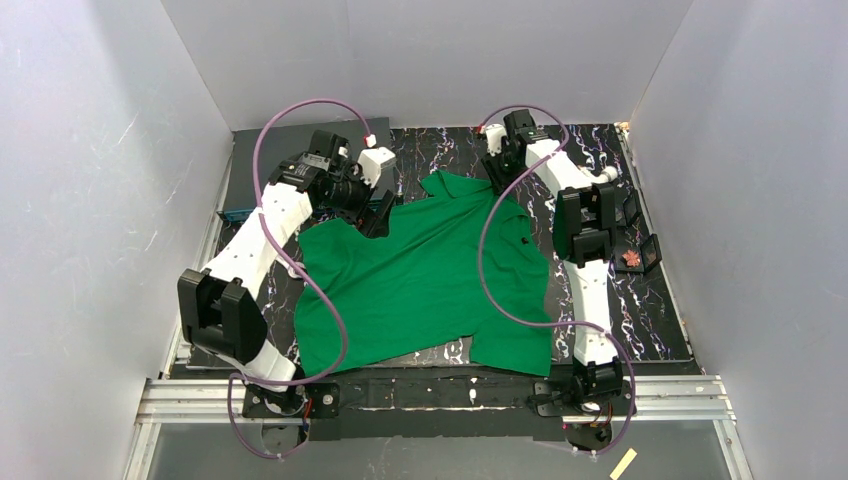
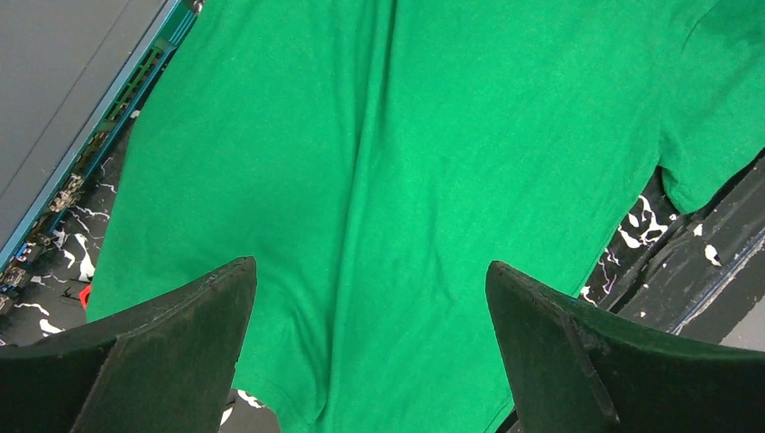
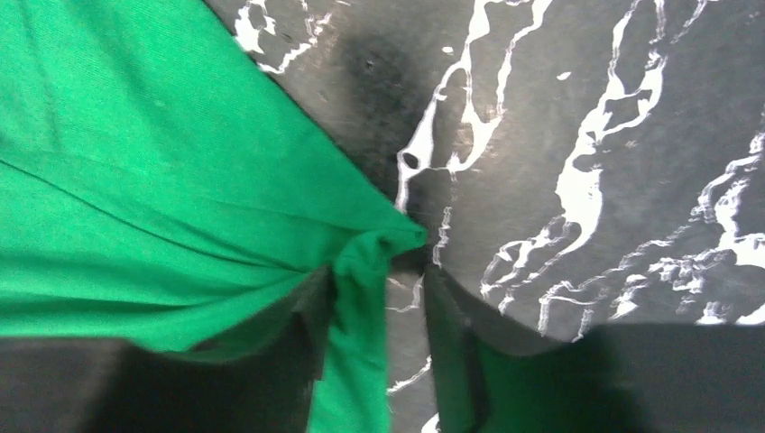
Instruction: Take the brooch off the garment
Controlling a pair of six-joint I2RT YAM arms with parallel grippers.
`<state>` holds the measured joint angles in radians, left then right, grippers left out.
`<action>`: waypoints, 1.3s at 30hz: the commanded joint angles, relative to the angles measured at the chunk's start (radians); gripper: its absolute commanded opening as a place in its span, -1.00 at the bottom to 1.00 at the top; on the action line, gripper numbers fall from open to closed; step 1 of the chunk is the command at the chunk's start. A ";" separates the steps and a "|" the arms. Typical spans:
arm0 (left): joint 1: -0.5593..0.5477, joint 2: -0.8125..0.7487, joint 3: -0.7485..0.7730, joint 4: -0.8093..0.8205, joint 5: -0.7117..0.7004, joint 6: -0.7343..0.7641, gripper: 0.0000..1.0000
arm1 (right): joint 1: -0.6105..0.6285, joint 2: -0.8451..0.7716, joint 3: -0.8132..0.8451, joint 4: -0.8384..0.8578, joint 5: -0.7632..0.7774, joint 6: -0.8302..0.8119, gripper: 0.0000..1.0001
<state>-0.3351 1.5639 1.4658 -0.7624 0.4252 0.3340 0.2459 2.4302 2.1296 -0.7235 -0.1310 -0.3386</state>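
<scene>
From the top camera, the green polo shirt lies spread across the black marbled surface, collar toward the far side. I judge this keeps the chest exposed for the work. The brooch, as I take it, is the small dark speck on the chest, on the side nearer my right arm. It is too small here to confirm shape or colour. A reddish leaf-like piece sits off the shirt among small black boxes at the right edge, and I cannot rule out that this is the pin instead. My left end effector is over the shirt's far left shoulder, and my right end effector is at its far right shoulder, beside the collar. Both are well apart from the speck, so I read this as bracing the cloth, not yet reaching for the pin.

From my left wrist, the left end effector stands wide open and empty, its fingers framing smooth green fabric. I cannot tell whether they touch it. No pin shows here.

From my right wrist, the right end effector has its jaws partway apart, straddling a bunched corner of the shirt. The fold lies against one finger, with bare surface showing between it and the other, so nothing is clamped. Pinching here would, I judge, let me pull the chest taut. The pin is out of this view.
</scene>
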 commanded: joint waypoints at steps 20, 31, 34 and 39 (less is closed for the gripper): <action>0.008 0.035 0.046 0.003 0.003 -0.017 0.97 | 0.167 -0.057 0.015 0.160 -0.040 -0.036 -0.10; 0.010 0.021 0.026 0.014 0.000 -0.024 0.97 | 0.177 -0.023 0.054 0.117 -0.107 -0.025 -0.02; 0.009 0.022 0.026 0.015 0.000 -0.024 0.97 | 0.179 -0.014 0.056 0.118 -0.134 -0.010 -0.02; 0.010 0.022 0.026 0.015 -0.003 -0.024 0.97 | 0.181 0.006 0.056 0.113 -0.156 0.006 -0.02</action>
<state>-0.3298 1.5993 1.4857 -0.7403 0.4183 0.3138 0.4229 2.4081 2.1456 -0.6029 -0.2432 -0.3546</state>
